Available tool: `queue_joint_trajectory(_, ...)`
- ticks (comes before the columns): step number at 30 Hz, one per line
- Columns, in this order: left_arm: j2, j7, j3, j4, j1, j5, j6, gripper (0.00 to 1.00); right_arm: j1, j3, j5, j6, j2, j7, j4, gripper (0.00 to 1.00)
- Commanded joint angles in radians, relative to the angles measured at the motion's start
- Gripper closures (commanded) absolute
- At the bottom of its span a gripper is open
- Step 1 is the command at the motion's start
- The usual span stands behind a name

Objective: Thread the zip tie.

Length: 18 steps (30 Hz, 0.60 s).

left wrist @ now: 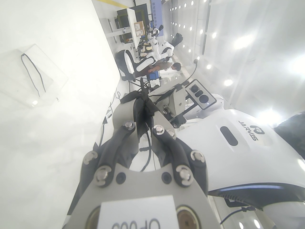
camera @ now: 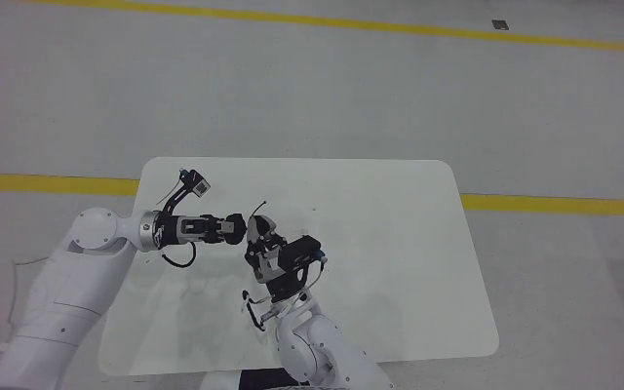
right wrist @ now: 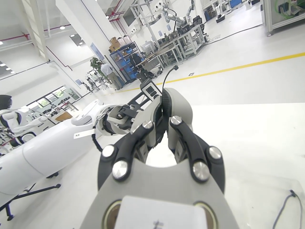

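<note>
In right hand (right wrist: pixel 162 106), zip tie (right wrist: pixel 175 67).

Over the desk (camera: pixel 409 253), the left end effector (left wrist: pixel 142 101) and the right end effector (right wrist: pixel 163 106) meet tip to tip. The left arm comes in from the robot's left, the right arm from the desk's near edge. The zip tie (right wrist: pixel 165 82) sits between the right end effector's closed fingers and runs on beyond them; its other end sticks up free. Down on the desk, well apart from both end effectors, a second tie (left wrist: pixel 33 73) lies on a sheet (left wrist: pixel 56 76).
</note>
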Motion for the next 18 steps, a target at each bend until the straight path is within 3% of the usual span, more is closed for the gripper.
queue_joint_trajectory(1,0.000,0.000,0.000,0.000,0.000,0.000,0.000,1.00,0.002,-0.002,0.002,0.003,0.001,0.004,0.001,1.00)
queue_joint_trajectory(18,0.000,0.000,0.000,0.000,0.000,0.000,0.000,1.00,0.010,-0.011,-0.002,0.033,0.005,0.006,0.015,1.00)
